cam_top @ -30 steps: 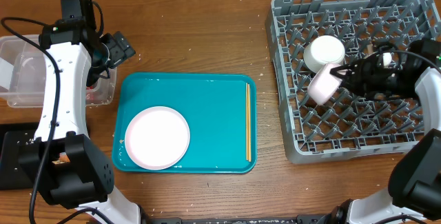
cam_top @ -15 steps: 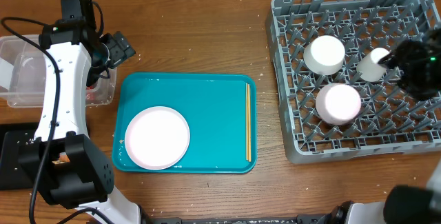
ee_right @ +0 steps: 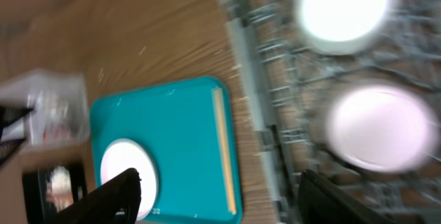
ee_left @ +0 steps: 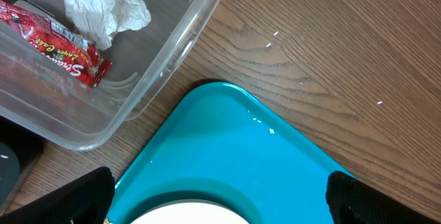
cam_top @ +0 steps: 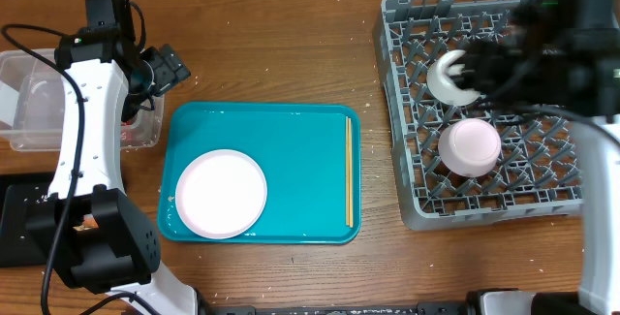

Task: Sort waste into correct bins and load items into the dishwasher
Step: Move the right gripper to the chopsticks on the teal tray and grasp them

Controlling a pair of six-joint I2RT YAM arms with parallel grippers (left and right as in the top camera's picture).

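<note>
The right gripper [ee_right: 224,196] hangs with its claw spread wide and empty above the grey dish rack [cam_top: 395,92], which stands just right of the teal tray [cam_top: 291,126]. The arm is blurred in the overhead view and covers part of one white bowl [cam_top: 446,78]. The other bowl [cam_top: 470,147] sits in the rack, in the half nearer the tray. The cup I cannot find; it may be under the arm. The plate [cam_top: 221,193] lies in the tray's front-left corner, and the chopsticks [cam_top: 349,170] lie flat along its right rim. The left gripper [ee_left: 220,203], also wide and holding nothing, hovers over the tray's back-left corner, beside the clear tub [ee_left: 172,52] with the red wrapper [ee_left: 52,45] and paper wad [ee_left: 103,7]. The likely trouble lies ahead: a quick arm low over the rack could clip a bowl or a peg. Fingers may skid off the thin chopsticks against the rim, or lift only one. The flat plate could slide on the slick tray rather than be gripped.
</note>
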